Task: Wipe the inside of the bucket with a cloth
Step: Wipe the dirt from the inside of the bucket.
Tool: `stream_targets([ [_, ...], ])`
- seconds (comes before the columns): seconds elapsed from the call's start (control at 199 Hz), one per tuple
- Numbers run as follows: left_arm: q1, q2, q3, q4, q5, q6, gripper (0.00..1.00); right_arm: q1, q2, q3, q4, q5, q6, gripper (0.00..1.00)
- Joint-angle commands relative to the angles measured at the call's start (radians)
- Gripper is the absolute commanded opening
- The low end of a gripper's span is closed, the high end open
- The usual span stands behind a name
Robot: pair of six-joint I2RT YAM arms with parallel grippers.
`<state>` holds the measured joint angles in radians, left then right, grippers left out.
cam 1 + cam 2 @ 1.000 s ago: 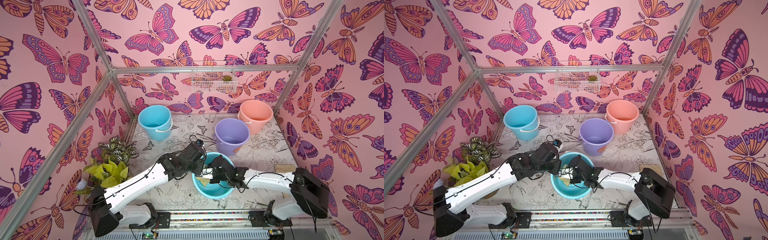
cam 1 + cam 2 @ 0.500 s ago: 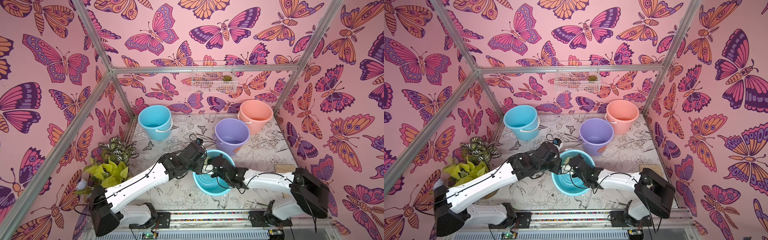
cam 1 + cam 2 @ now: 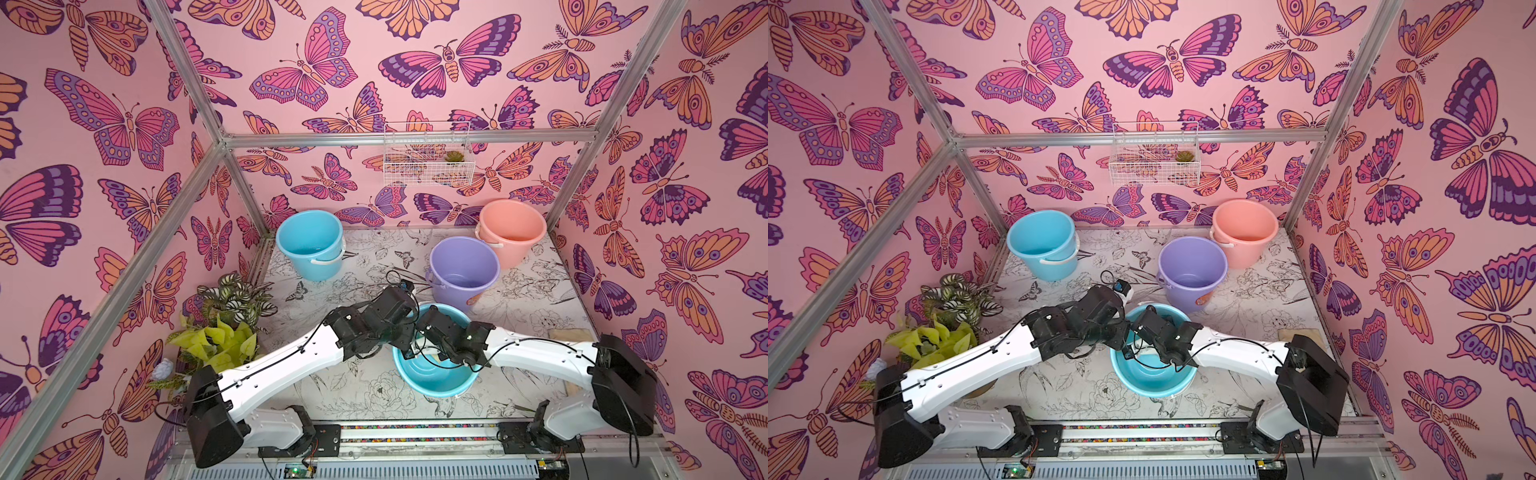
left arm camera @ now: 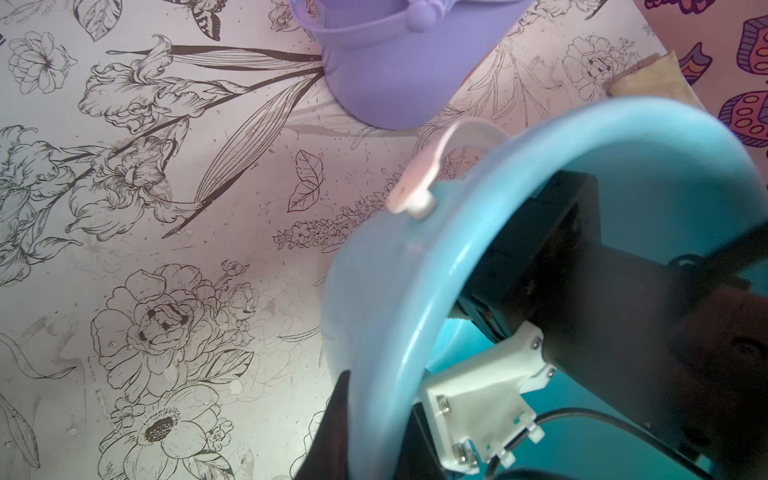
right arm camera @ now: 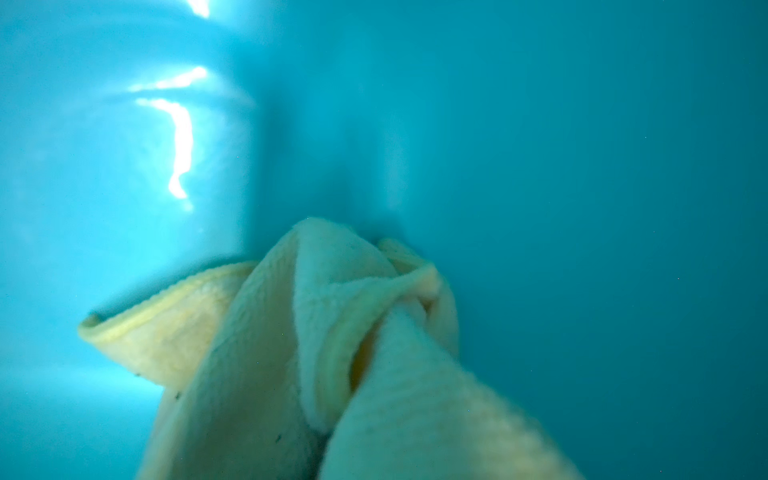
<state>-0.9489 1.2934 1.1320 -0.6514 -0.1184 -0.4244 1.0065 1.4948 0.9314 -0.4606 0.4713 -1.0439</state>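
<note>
Hiding the right fingers, bunched cloth (image 5: 257,353) inside the near sky-blue bucket (image 3: 434,386)

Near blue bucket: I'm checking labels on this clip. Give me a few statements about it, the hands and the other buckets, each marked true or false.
1. The right hand holds the pale-yellow cloth inside the near blue bucket. True.
2. The left hand is closed on that bucket's rim. True.
3. The purple bucket lies tipped on its side. False: it stands upright with its mouth up, just beyond the near blue bucket.
4. The salmon bucket is the one closest to the robot's bases. False: it stands at the far wall, beyond the purple bucket.
</note>
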Motion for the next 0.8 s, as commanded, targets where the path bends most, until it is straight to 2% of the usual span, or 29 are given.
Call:
stream_targets([
  [0.0,-0.004,0.004,-0.005,-0.009,0.022,-0.004,0.0,0.001,0.028,0.058,-0.27,-0.025,0.095,0.0],
  [0.115,-0.005,0.004,-0.005,-0.009,0.019,-0.003,0.0,0.002,0.04,0.094,-0.39,-0.118,0.165,0.0],
  [0.291,-0.005,0.007,-0.002,-0.009,0.016,0.0,0.0,0.0,0.046,0.105,-0.473,-0.254,0.212,0.0],
  [0.437,-0.005,0.007,-0.003,-0.009,0.013,-0.001,0.0,-0.022,0.028,0.114,-0.485,-0.448,0.251,0.0],
  [0.582,-0.005,0.007,-0.006,-0.009,0.01,-0.001,0.0,-0.058,-0.018,0.085,-0.377,-0.673,0.291,0.0],
  [0.793,-0.005,0.019,-0.002,-0.007,0.016,0.002,0.0,-0.061,-0.039,0.007,-0.116,-0.823,0.354,0.0],
])
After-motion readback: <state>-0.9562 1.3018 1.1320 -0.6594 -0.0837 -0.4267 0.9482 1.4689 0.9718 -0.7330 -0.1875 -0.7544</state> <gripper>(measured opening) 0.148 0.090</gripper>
